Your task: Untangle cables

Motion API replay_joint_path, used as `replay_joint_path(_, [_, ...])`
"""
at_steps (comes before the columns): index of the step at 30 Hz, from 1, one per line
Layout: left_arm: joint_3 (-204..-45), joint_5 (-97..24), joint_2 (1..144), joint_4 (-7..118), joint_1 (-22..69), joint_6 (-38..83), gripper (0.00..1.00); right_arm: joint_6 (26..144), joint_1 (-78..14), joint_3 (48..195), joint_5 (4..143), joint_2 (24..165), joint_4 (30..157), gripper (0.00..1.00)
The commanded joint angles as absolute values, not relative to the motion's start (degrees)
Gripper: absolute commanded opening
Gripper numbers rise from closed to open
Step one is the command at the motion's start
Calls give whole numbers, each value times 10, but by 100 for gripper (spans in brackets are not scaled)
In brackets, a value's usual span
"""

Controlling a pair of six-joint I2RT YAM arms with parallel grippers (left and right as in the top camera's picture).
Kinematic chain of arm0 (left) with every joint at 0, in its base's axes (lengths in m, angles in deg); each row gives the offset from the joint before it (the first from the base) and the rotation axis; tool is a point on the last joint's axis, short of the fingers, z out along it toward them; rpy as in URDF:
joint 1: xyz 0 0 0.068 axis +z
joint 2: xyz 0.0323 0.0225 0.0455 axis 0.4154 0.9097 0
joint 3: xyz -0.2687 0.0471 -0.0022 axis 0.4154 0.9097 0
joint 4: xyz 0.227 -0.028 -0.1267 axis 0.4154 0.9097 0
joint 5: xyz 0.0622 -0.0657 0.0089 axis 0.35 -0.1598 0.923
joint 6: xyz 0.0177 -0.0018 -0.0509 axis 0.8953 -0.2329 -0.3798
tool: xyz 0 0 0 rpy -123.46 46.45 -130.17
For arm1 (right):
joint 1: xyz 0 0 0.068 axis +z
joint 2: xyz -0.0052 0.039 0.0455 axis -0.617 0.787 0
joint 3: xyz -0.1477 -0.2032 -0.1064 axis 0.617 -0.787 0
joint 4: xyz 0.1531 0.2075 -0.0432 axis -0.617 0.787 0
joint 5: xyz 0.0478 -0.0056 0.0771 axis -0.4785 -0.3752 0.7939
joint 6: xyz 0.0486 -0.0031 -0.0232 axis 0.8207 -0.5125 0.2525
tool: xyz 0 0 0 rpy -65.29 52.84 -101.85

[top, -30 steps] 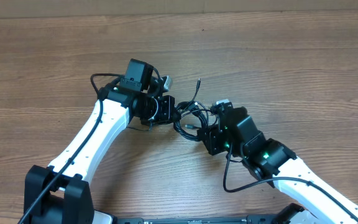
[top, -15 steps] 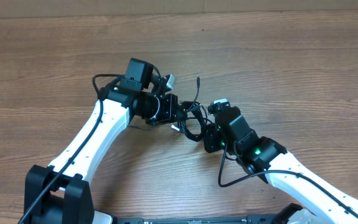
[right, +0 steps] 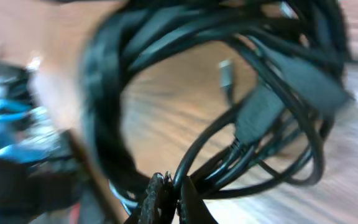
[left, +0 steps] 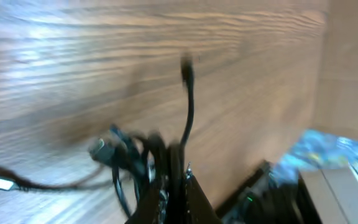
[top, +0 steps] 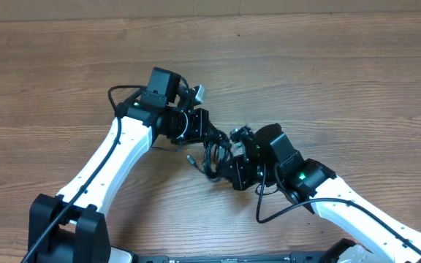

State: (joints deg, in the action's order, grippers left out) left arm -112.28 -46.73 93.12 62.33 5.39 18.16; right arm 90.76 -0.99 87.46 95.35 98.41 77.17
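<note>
The cables point(top: 214, 153) are a small tangled bundle of thin black cords with plug ends, stretched between my two grippers over the middle of the wooden table. My left gripper point(top: 205, 134) is shut on strands at the bundle's upper left; in the left wrist view a cord point(left: 189, 112) rises from its fingers point(left: 174, 186). My right gripper point(top: 234, 169) is shut on a cord at the bundle's lower right; the right wrist view shows loops point(right: 229, 93) fanning out from its closed fingertips point(right: 169, 199). A plug end point(top: 191, 158) hangs out at the left.
The wooden table point(top: 357, 80) stretches all round the arms. The thick black cable of the left arm point(top: 115, 98) loops out at the left and that of the right arm point(top: 265, 208) hangs near the front. A wall edge runs along the far side.
My right gripper has moved left and toward the front, dragging the bundle lower and stretching it from my left gripper. The upright plug end has dropped out of the overhead view. The left arm has barely moved.
</note>
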Motion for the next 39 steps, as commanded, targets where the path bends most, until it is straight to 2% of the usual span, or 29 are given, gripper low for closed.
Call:
replay_joint_path(1, [-1136, -372, 927, 602, 53, 172, 4, 904, -4, 880, 1116, 963, 761, 4])
replay_joint_path(9, [-1136, -351, 927, 605, 53, 163, 4, 928, -54, 880, 1130, 900, 688, 4])
replay_joint_path(12, [-1135, -351, 927, 606, 53, 163, 4, 941, -90, 880, 1084, 900, 662, 4])
replay_joint_path(16, [-1135, -343, 927, 608, 54, 163, 4, 940, -110, 880, 1008, 901, 696, 4])
replay_joint_path(19, [-1136, -325, 927, 626, 57, 166, 7, 940, -111, 880, 989, 901, 736, 13])
replay_joint_path(22, [-1136, -315, 926, 664, 72, 170, 25, 940, -111, 880, 989, 901, 759, 24])
replay_joint_path(23, [-1137, -316, 926, 683, 79, 169, 35, 940, -111, 880, 988, 901, 763, 27])
replay_joint_path(24, [-1138, -317, 926, 710, 87, 169, 52, 940, -111, 880, 985, 901, 765, 28])
replay_joint_path(25, [-1139, -317, 926, 735, 92, 168, 76, 940, -111, 880, 981, 901, 766, 32])
replay_joint_path(26, [-1140, -316, 926, 766, 96, 163, 90, 940, -111, 880, 972, 901, 766, 36])
replay_joint_path(27, [-1140, -316, 926, 801, 100, 151, 100, 940, -112, 880, 963, 900, 767, 37])
replay_joint_path(32, [-1140, -258, 926, 948, 89, 27, 100, 940, -118, 880, 933, 900, 768, 43])
replay_joint_path(39, [-1139, -209, 926, 1016, 16, -167, 100, 918, -150, 880, 933, 899, 805, 43])
